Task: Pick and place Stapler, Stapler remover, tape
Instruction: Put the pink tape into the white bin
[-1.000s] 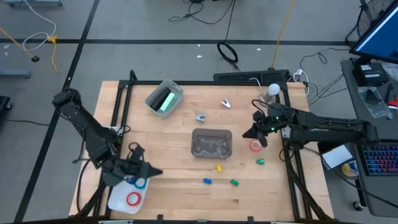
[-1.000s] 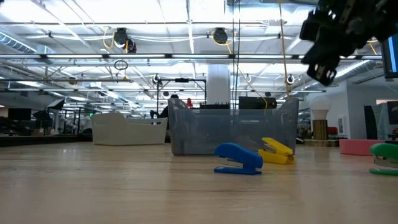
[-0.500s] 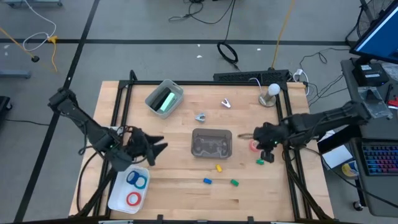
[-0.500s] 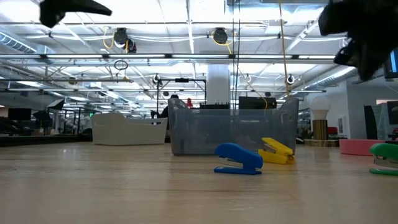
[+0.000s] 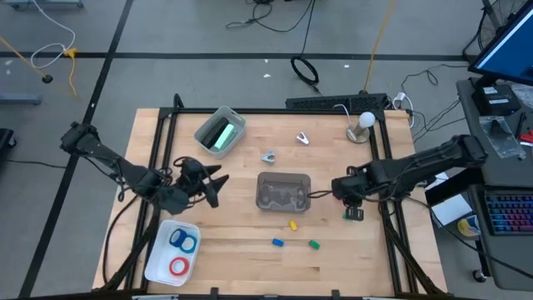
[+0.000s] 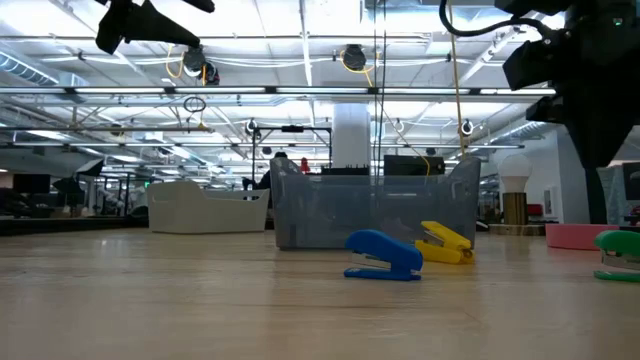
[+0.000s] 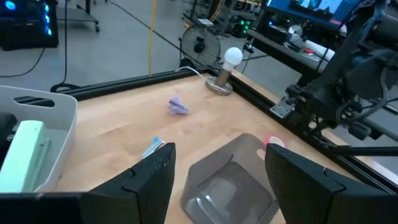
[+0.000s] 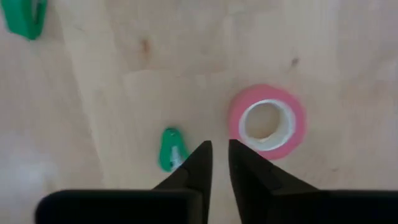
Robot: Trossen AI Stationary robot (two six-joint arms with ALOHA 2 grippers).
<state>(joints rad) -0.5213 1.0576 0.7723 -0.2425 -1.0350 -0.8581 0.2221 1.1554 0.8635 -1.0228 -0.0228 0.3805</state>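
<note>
A pink tape roll lies flat on the table, hollow centre up. My right gripper points down just beside it, fingers a narrow gap apart with only bare wood between them. A small green stapler lies on the other side of the fingers. My left gripper hovers wide open and holding nothing, left of the clear bin. A blue tape roll and a red tape roll lie in the white tray. Staple removers lie beyond the bin.
Small staplers lie near the front: yellow, blue, green. A grey bin with a pale green item stands at the far left. A bulb lamp stands at the far right corner. Black frame rails run along the table's sides.
My left gripper has left the white tray and swung toward the far side and the clear bin, rolling as it went and staying open. My right gripper has swung toward the near edge and tipped down, ending pointed at the table beside the pink tape roll.
</note>
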